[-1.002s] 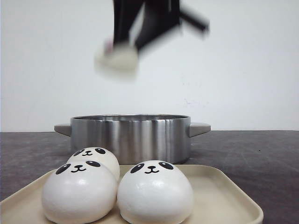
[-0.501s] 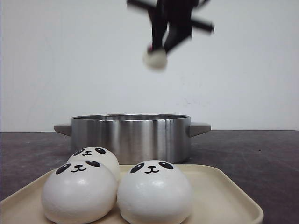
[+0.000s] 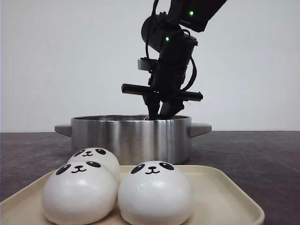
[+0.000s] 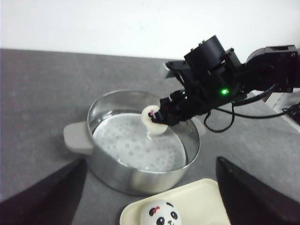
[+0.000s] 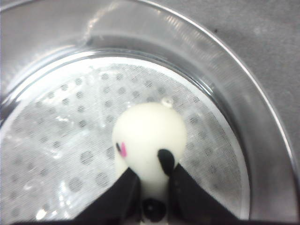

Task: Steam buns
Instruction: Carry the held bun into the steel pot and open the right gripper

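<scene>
Three white panda-faced buns [image 3: 154, 192] sit on the cream tray [image 3: 225, 197] at the front. My right gripper [image 3: 158, 112] reaches down into the steel pot [image 3: 131, 138] and is shut on a fourth bun [image 5: 147, 133]. Its fingers [image 5: 124, 194] squeeze the bun's sides over the perforated liner [image 5: 65, 140]. I cannot tell if the bun touches the liner. The held bun also shows in the left wrist view [image 4: 153, 123]; in the front view the pot wall hides it. My left gripper [image 4: 150, 160] is open and empty, high above the pot and tray.
The pot has two grey side handles [image 3: 200, 129] and stands just behind the tray on a dark grey table [image 3: 262, 159]. One tray bun with a pink bow [image 4: 160, 214] shows in the left wrist view. A white wall is behind.
My right arm has come down from high above the pot, carrying the bun, and its fingertips are now inside the pot's rim. The three tray buns have not moved.
</scene>
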### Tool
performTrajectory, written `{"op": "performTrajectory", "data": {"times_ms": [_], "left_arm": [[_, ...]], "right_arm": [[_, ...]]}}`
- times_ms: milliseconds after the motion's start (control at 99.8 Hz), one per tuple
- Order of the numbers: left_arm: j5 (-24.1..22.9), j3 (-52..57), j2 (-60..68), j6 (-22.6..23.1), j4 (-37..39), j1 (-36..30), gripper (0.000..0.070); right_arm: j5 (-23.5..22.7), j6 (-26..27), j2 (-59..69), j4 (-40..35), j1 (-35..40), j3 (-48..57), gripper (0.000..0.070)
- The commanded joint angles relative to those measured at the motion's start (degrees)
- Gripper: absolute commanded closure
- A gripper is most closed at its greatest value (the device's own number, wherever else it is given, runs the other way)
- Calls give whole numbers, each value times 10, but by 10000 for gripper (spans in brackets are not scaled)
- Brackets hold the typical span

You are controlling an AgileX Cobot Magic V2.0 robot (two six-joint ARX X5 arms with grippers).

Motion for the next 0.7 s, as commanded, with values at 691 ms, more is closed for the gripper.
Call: {"op": "performTrajectory", "data": {"times_ms": [691], "left_arm": [[3, 6, 9, 2, -46, -2, 256]], "right_arm": [[1, -25, -26, -102, -4, 95, 442]]}}
